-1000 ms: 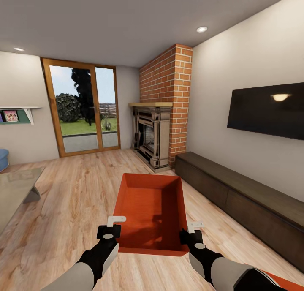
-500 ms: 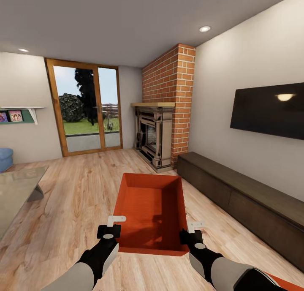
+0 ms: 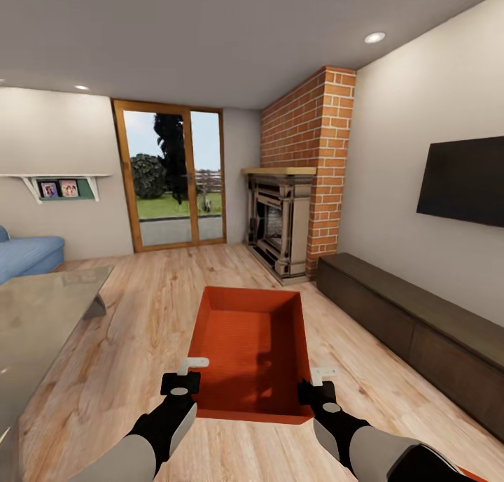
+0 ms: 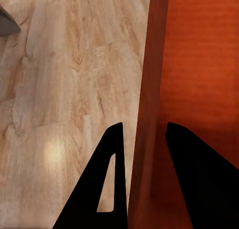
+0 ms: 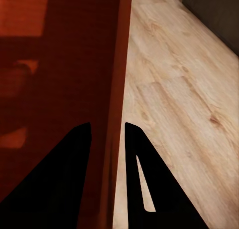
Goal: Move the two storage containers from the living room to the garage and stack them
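Left gripper (image 4: 142, 181) fingers (image 4: 107, 184) straddle the left side wall of the storage container (image 3: 250, 352): one finger outside over the wood floor, the other inside the bin. The wall sits between them, pinched. Right gripper (image 5: 107, 176) fingers (image 5: 142, 179) straddle the right side wall in the same manner, one finger inside and one outside, closed on that wall.

In the head view, the left gripper (image 3: 183, 377) and right gripper (image 3: 316, 387) flank the near end of the container, each at a near corner of its rim. The container is open-topped, orange-red, rectangular, with its long axis pointing away from the robot. It is held between both arms above the light wood plank floor (image 3: 140, 314) of the living room. A small orange-red sliver at the lower right corner of the head view cannot be identified.

To the left, a glass-topped table (image 3: 35, 314) occupies the near-left area. Beyond it, a blue sofa (image 3: 28, 254) stands against the far-left wall under a wall shelf (image 3: 59, 185) holding small pictures.

To the right, a long dark low cabinet (image 3: 413, 328) runs along the right wall, with a black wall TV (image 3: 462, 181) mounted above it.

At the far end, a brick fireplace (image 3: 294, 188) stands in the corner just beyond the cabinet's far end. Left of it, wood-framed glass doors (image 3: 175, 178) show grass and trees outside.
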You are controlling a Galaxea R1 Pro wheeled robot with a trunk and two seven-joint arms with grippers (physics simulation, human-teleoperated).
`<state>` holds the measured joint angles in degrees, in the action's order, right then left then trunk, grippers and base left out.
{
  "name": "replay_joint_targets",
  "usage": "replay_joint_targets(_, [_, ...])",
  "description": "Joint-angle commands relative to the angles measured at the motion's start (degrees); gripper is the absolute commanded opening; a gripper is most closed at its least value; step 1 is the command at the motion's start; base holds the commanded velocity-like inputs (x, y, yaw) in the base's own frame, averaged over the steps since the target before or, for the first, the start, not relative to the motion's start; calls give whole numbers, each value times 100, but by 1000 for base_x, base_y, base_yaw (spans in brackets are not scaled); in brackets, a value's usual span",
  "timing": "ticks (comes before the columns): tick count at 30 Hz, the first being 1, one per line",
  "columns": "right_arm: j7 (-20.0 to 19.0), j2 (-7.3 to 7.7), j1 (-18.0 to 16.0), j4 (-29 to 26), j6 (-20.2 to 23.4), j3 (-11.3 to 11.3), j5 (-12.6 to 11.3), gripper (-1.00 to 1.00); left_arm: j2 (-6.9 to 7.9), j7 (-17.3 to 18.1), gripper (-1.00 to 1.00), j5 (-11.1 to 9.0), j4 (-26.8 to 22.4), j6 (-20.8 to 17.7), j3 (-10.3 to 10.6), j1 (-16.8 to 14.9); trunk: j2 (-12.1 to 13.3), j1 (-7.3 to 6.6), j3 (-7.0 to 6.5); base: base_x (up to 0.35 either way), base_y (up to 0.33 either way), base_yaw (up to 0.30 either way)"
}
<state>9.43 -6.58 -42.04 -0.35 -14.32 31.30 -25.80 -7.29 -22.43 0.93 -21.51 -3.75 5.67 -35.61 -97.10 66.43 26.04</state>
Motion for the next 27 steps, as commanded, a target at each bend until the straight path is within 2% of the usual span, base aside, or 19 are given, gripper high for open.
replay_joint_targets(1, [243,-2,-6,-9,-89,43,-54,-100,-62,-26,-100,-532,15,-38,-31,-7,-3,-1,8,0,0,54])
replay_joint_targets(20, [243,-2,-6,-9,-97,37,-63,-100,-49,-24,-100,-532,18,-38,-31,-7,-3,-1,88,0,0,26])
replay_joint_targets(27, [243,-2,-6,-9,-97,43,-66,-100,-51,-24,-100,-532,23,-39,-31,-7,-3,-1,89,0,0,243])
